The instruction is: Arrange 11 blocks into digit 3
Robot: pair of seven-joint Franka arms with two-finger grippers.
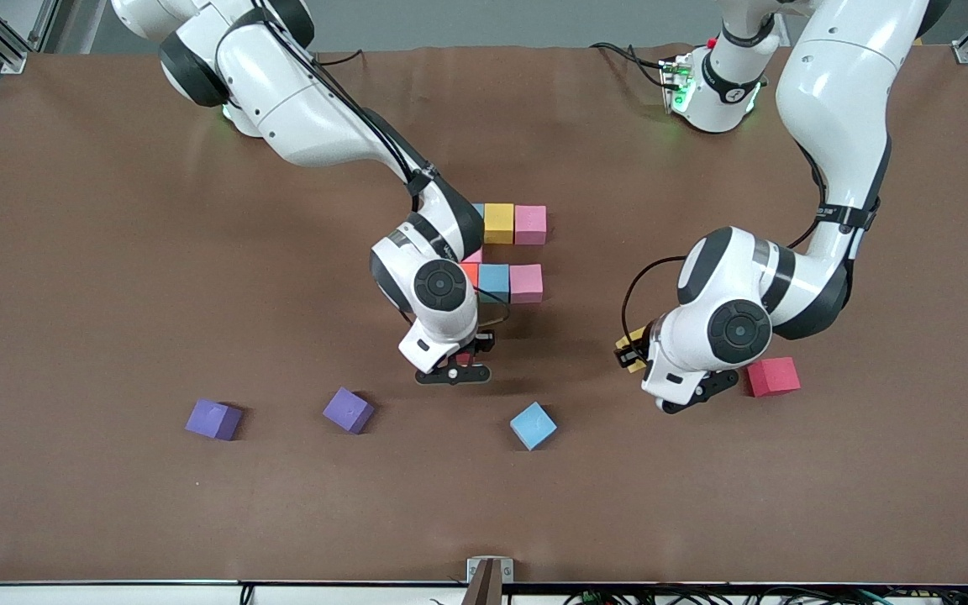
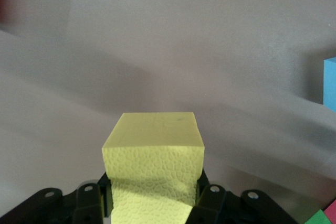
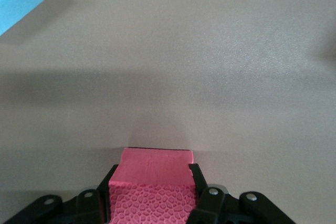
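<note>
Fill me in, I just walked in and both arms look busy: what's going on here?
The arms are building a figure from foam cubes. The left hand holds a yellow cube over the table beside a loose red cube. The right hand holds a pink cube low over the table, just nearer the camera than the partial figure of yellow, pink, blue and orange cubes. A blue cube and two purple cubes lie loose, nearer the camera.
</note>
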